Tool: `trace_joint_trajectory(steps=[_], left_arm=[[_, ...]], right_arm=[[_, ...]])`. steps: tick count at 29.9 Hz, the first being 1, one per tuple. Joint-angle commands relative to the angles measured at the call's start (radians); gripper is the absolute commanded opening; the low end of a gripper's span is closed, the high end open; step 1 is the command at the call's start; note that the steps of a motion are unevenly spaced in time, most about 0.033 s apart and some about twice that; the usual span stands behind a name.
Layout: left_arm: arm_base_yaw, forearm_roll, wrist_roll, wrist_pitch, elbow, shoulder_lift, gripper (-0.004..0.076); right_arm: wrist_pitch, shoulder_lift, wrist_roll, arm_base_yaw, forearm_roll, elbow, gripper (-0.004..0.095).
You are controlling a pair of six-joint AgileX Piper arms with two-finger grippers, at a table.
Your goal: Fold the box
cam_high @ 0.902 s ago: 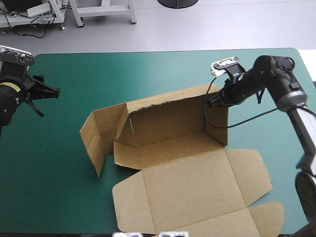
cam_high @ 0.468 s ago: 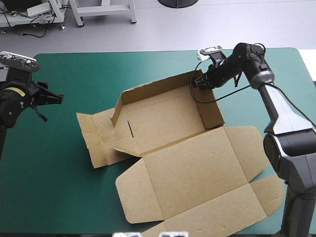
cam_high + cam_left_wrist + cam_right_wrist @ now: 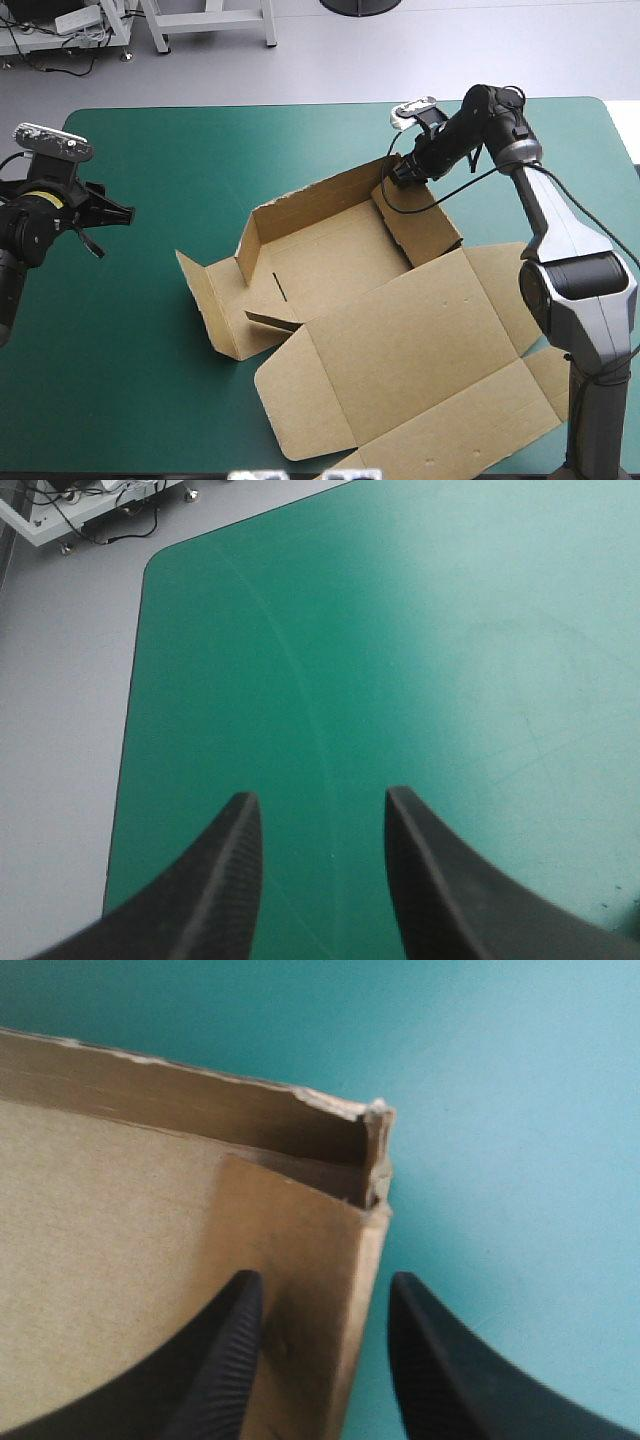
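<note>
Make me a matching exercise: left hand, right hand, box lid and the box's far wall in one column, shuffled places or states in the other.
1 left hand
2 right hand
3 lid
4 far wall

A lying flat on the teal-green cover
B open, astride the right wall
C standing upright
D open, over bare cover only

Pairs: 1-D, 2-B, 3-A, 4-C

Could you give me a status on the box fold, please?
Left gripper open over bare teal-green cover. Right gripper open, straddling box's far right corner wall. Walls partly up, lid flat. Nothing obstructing.
</note>
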Motion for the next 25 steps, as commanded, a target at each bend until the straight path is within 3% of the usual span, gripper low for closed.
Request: trace_joint_trajectory(steps=[1, 8, 16, 21, 25], left_arm=[[0.02, 0.009, -0.008, -0.065, -0.024, -0.024, 0.0288], [0.053, 0.008, -0.01, -0.067, -0.024, -0.024, 0.0288], [0.057, -0.018, -0.01, -0.081, -0.024, -0.024, 0.0288], [0.057, -0.047, -0.004, -0.086, -0.024, -0.024, 0.0288], [0.057, -0.079, 0.014, -0.084, -0.024, -0.024, 0.0288]], right_arm=[[0.012, -0.068, 0.045, -0.004, 0.012, -0.072, 0.0627], [0.015, -0.164, 0.136, -0.004, -0.004, -0.016, 0.0651], [0.015, -0.345, 0.111, -0.002, -0.083, 0.34, 0.0651], [0.014, -0.331, 0.082, 0.01, -0.088, 0.407, 0.0645], [-0.002, -0.26, 0.073, 0.048, -0.155, 0.367, 0.0584]])
